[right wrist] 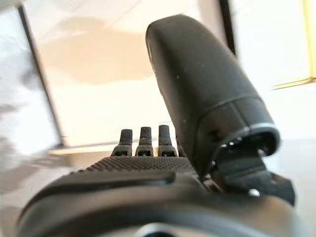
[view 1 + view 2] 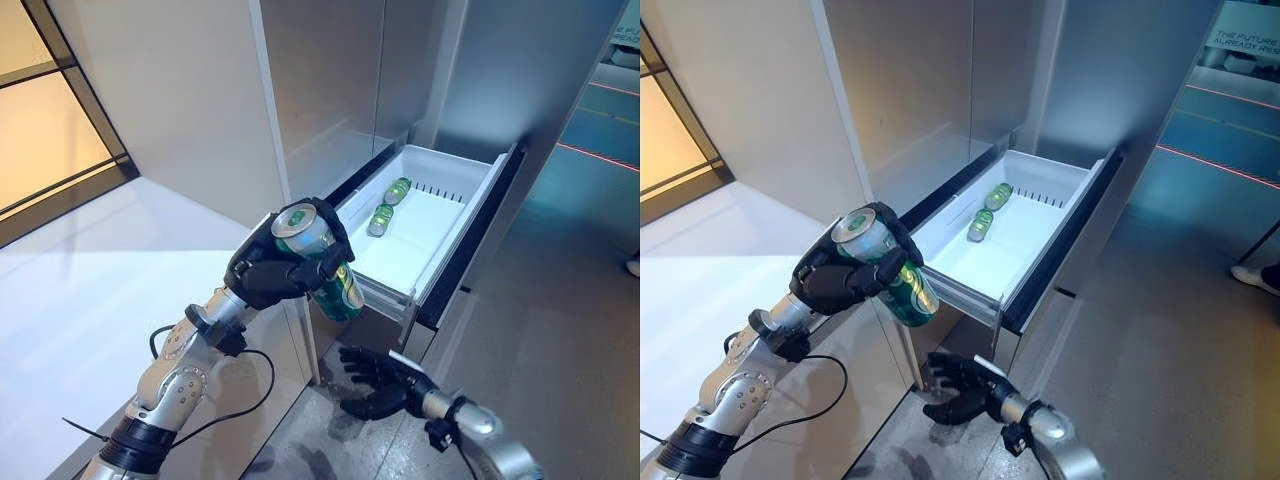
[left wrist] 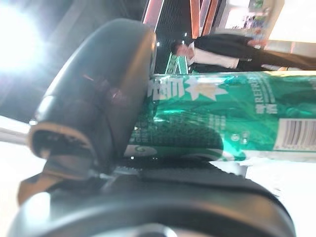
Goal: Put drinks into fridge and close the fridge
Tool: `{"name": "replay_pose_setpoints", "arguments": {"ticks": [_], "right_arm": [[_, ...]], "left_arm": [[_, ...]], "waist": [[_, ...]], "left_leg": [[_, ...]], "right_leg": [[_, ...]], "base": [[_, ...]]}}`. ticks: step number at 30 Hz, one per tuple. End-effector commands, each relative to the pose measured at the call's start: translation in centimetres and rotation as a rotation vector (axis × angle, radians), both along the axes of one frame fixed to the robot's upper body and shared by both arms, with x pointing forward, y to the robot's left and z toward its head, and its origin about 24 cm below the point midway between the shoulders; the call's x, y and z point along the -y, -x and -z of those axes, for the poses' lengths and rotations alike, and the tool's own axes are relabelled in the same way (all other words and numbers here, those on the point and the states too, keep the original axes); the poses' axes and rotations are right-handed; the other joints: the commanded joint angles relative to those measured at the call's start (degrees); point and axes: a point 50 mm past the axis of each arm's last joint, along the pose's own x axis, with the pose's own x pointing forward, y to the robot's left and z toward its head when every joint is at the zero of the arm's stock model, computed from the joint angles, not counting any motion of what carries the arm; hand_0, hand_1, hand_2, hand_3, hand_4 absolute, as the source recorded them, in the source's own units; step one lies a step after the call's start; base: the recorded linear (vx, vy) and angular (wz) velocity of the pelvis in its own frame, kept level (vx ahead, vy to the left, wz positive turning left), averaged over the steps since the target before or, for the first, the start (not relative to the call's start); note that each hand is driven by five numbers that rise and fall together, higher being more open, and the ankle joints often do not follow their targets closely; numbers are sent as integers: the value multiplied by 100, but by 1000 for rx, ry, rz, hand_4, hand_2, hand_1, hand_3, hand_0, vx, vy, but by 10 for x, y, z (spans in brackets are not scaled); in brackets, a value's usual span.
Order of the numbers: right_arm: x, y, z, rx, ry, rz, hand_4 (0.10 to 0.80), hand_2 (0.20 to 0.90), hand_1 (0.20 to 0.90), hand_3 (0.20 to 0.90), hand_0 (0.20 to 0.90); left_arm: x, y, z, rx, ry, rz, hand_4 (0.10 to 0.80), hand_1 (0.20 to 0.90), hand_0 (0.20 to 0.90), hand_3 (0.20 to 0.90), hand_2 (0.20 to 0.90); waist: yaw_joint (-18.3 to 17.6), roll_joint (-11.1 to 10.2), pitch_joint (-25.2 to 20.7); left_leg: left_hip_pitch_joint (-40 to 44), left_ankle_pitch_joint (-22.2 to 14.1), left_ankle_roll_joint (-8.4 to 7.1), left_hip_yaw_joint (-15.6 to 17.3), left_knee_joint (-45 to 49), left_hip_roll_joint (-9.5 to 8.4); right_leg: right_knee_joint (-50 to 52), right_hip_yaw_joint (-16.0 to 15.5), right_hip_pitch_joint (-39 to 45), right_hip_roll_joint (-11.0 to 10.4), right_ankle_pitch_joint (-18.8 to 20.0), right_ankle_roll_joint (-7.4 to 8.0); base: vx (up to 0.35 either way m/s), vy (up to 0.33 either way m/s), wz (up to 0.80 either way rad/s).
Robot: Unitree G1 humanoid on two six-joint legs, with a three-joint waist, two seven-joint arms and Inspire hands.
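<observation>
Left eye view: left hand [image 2: 280, 270] clenched round a green can [image 2: 322, 262], tilted, top end up, held just off the near left corner of the open fridge drawer [image 2: 455, 172]. Two more cans [image 2: 388, 205] lying deep inside, close to the drawer's back wall and left side, one behind the other. White drawer floor bare along the front and right.

Left wrist view: thumb [image 3: 98, 94] pressed across the held can, grip looking firm.

Right hand [image 2: 378, 382] low, below the drawer's front edge, fingers relaxed and spread, holding nothing.

For the step in hand, probably best to carry the can over the front rim, clear of the drawer's edge. Lower onto the bare floor nearer the front, apart from the two lying cans. Release only once resting, since a can on its side may roll. Closing the drawer not yet done.
</observation>
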Motion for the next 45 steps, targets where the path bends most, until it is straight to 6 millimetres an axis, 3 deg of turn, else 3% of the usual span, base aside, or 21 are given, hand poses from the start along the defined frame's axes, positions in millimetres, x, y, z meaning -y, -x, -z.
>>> {"name": "replay_pose_setpoints", "arguments": {"ticks": [1,2,7,12,26,37,45], "right_arm": [[-19,-40,-80,340,-216,-85,800,900,900,900,900],[-21,-42,-99,399,-248,-110,800,900,900,900,900],[-27,-44,-126,436,-340,-151,800,900,900,900,900],[-33,-43,-132,371,-406,-214,800,900,900,900,900],[-52,-38,-161,423,-406,-455,800,900,900,900,900],[-59,-40,-168,429,-404,-475,800,900,900,900,900],[-72,-37,-148,252,-465,-486,800,900,900,900,900]], "left_arm": [[0,0,-57,341,123,43,100,300,300,200,300],[2,2,-54,331,115,57,100,300,300,200,300],[8,5,-50,317,81,87,100,300,300,200,300],[15,5,-51,307,56,117,100,300,300,200,300],[20,-5,-53,300,-34,92,100,300,300,200,300],[31,-7,-46,261,-54,132,100,300,300,200,300],[44,0,-47,252,40,219,100,300,300,200,300]], "waist": [[26,-41,-224],[28,-43,-226],[52,-52,-244],[74,-81,-266],[107,-131,-305],[103,-128,-287],[106,-126,-272]], "left_leg": [[11,-426,130,-116,66,-304],[3,-426,139,-106,69,-304],[-28,-413,150,-113,83,-312],[-53,-395,145,-131,87,-324],[-143,-318,106,-152,109,-339],[-94,-339,101,-187,97,-341],[-89,-329,94,-204,98,-341]], "right_leg": [[479,-255,-172,201,-517,145],[476,-250,-183,201,-508,143],[453,-248,-188,200,-491,132],[421,-277,-182,198,-465,123],[370,-300,-222,203,-367,114],[352,-318,-162,207,-396,126],[350,-337,-141,219,-407,116]], "base": [[0,0,0],[0,0,0],[0,0,0],[0,0,0],[-6,-2,0],[-3,-1,0],[0,0,0]]}}
